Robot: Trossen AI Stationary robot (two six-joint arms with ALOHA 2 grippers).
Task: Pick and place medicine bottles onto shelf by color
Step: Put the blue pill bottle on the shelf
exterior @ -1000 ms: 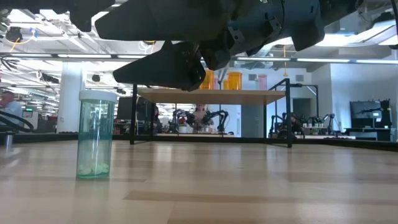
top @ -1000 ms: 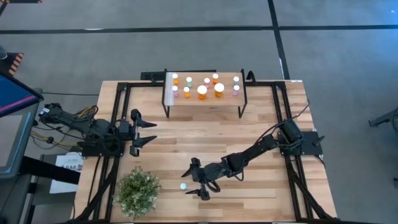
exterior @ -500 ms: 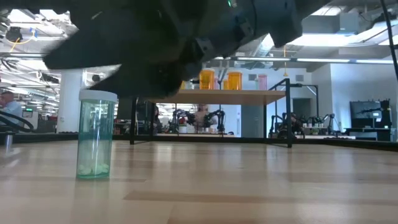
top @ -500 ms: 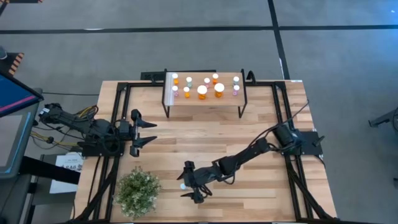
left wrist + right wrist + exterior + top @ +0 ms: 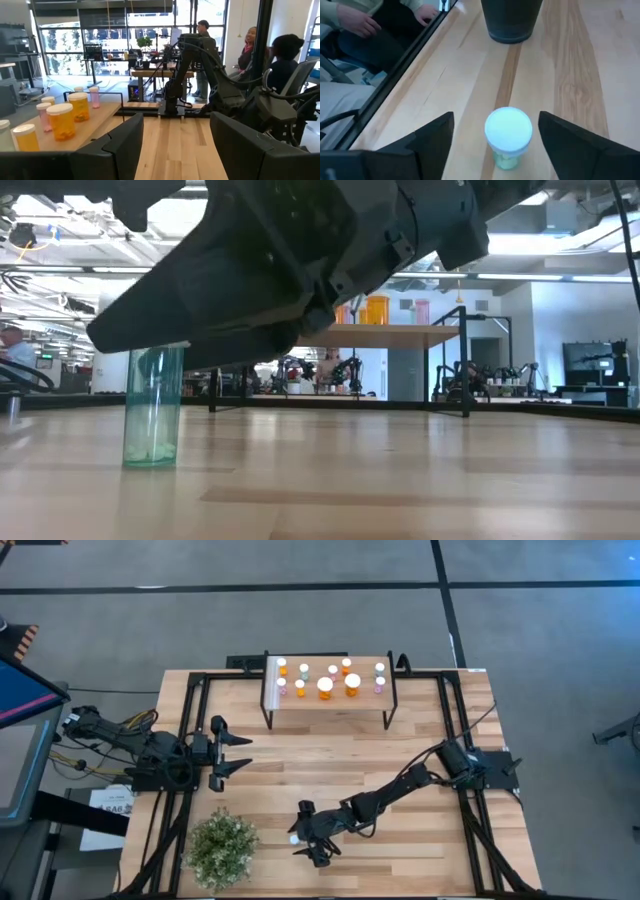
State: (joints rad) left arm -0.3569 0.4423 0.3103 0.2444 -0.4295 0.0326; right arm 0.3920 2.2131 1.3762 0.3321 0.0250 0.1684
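Pale green bottle point(image 5: 508, 135) stands upright on the table point(image 5: 420, 740) near the potted plant point(image 5: 221, 848); right gripper point(image 5: 495, 137) straddles it, fingers apart, seemingly not touching; left gripper point(image 5: 243, 752) waits, partly open, well clear of the shelf point(image 5: 330, 698).

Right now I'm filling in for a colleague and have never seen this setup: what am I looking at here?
Two dark robot arms work at a wooden table. One picture looks straight down, one looks level across the tabletop, and two come from cameras on the arms' wrists. At the far edge a small shelf carries little white-capped medicine bottles. A potted plant stands near the front. The right claw is open around a pale green bottle standing on the table, not yet gripping it. The left claw waits open at the left side, holding nothing.
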